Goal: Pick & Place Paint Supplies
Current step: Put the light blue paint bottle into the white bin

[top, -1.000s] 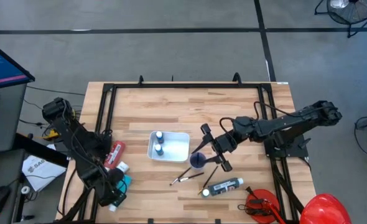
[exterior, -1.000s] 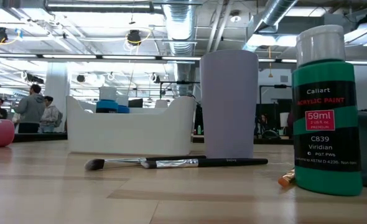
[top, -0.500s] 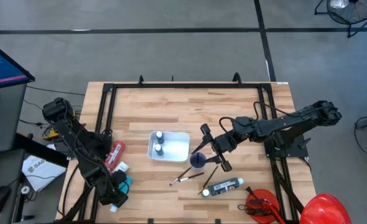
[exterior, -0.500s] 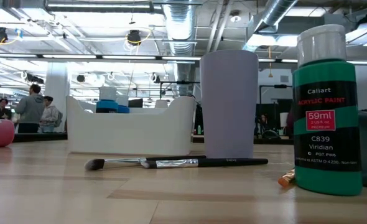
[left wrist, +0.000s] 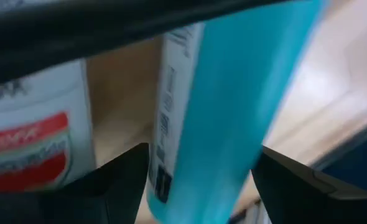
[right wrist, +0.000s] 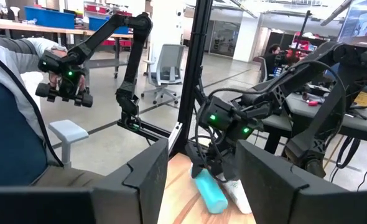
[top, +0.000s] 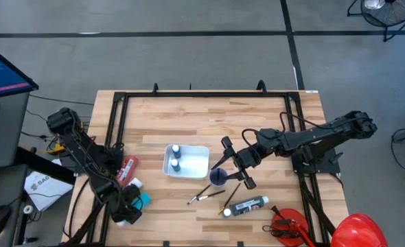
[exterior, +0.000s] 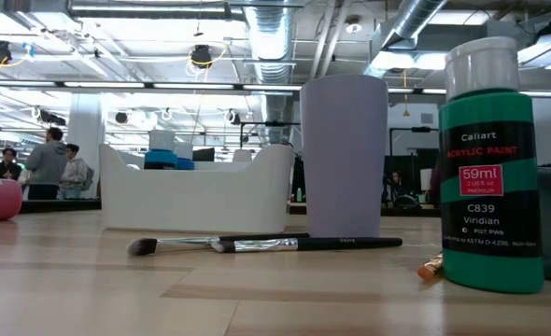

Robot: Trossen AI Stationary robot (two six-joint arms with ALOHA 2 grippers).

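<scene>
Three paint tubes lie side by side on the table at its left edge: a red one (top: 128, 169), a white one with a red label (top: 135, 185) (left wrist: 34, 137) and a light blue one (top: 143, 201) (left wrist: 227, 106). My left gripper (top: 127, 210) points steeply down over the light blue tube. It is open, with one finger (left wrist: 118, 180) on each side of the tube's body. My right gripper (top: 235, 165) hangs level above the table's middle, open, with nothing between its fingers. Below it stand a purple cup (top: 218, 177) and thin brushes (top: 206, 194).
A white tray (top: 197, 162) holding two small bottles sits left of the cup. A dark white-capped bottle (top: 247, 205) is near the front edge. A red tool (top: 288, 226) and a red dome (top: 357, 230) are at the front right. A black frame (top: 113, 123) rims the table.
My left gripper has sunk toward the light blue tube at the table's left edge and stands lower over it. My right arm has kept still, and nothing on the table has moved.
</scene>
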